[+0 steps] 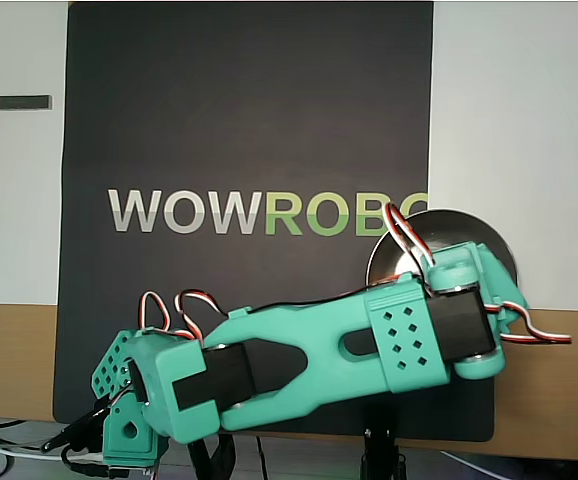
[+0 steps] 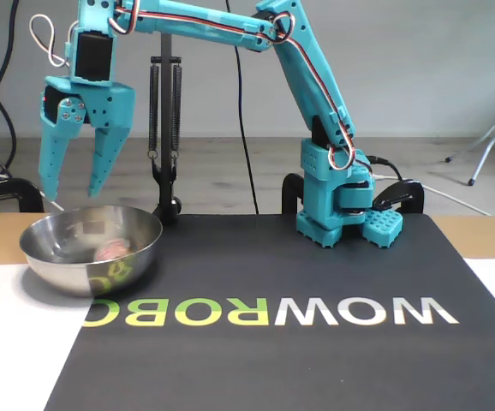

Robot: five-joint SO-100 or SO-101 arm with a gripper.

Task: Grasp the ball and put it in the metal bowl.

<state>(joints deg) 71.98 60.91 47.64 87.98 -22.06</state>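
While the teal arm reaches out from its base at the far side of the mat, the tool hangs directly above the metal bowl at the left of the fixed view, fingers pointing straight down and spread apart, released, with nothing between them. And there's the ball, down inside the bowl, a pale blurred spot against the shiny inner wall, toward the bowl's right half in this view. The fingertips sit just above the rim, clear of the steel.

The bowl rests on the far-left part of the table, straddling the left edge of the black mat where it meets the white sheet. The mat's lettering runs across the middle, upside down from this camera.

From the overhead view, the arm lies across the lower part of the picture and covers much of the bowl; only its far rim shows at the right, beside the end of the lettering. The ball cannot be seen from up here. A small dark stick-shaped object lies on the white surface at far left.
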